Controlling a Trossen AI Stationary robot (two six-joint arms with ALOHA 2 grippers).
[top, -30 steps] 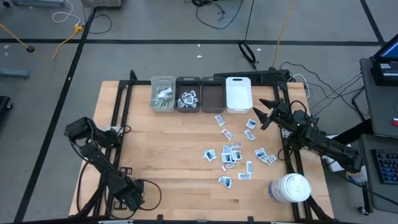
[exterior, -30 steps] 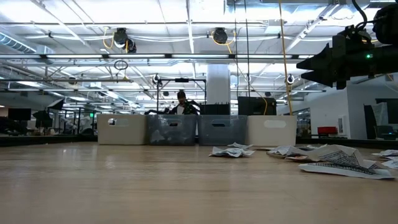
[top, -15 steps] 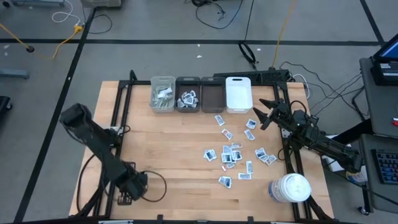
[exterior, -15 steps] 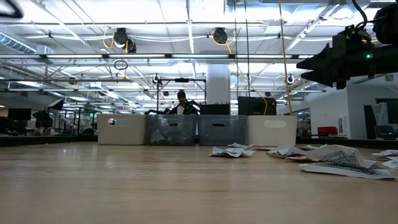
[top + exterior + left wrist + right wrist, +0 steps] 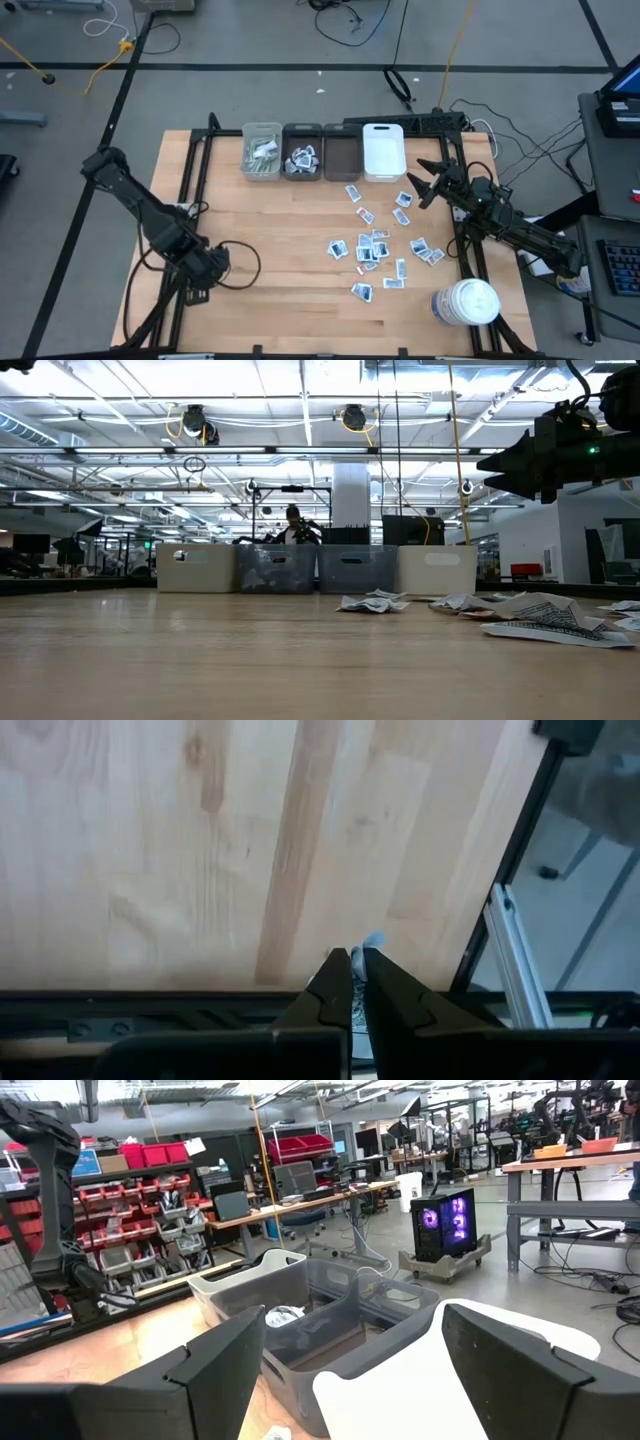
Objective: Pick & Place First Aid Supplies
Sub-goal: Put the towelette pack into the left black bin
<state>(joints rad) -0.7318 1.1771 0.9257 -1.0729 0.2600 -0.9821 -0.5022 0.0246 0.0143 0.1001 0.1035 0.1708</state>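
Several first aid supplies, small white sachets with dark print (image 5: pixel 375 245), lie loose on the right half of the wooden table (image 5: pixel 270 230); the low view shows them flat on the wood (image 5: pixel 545 618). My left gripper (image 5: pixel 210 262) hangs over the near left part of the table, pointing steeply down, shut on a small pale sachet (image 5: pixel 371 940). My right gripper (image 5: pixel 425 185) stands open and level above the far right of the table, touching nothing; in its own wrist view (image 5: pixel 350 1370) the wide fingers frame the bins. My left gripper pinches a small pale sachet between its two fingers (image 5: pixel 335 982). A bluish-white corner (image 5: pixel 372 938) pokes out past the fingertips; more of the sachet shows between the fingers. They come from above, slanting down, and the sachet is lifted clear of the wood.
Four small bins stand in a row at the far edge: a pale one with strips (image 5: pixel 262 152), a dark one with sachets (image 5: pixel 302 157), a dark one (image 5: pixel 342 152) and a white one (image 5: pixel 383 152). A large white round jar (image 5: pixel 466 302) stands near right.
My left gripper has risen from the table's near left corner and gone toward the far edge, its arm swinging up and outward to the left. The right arm and the loose sachets have stayed as they were.
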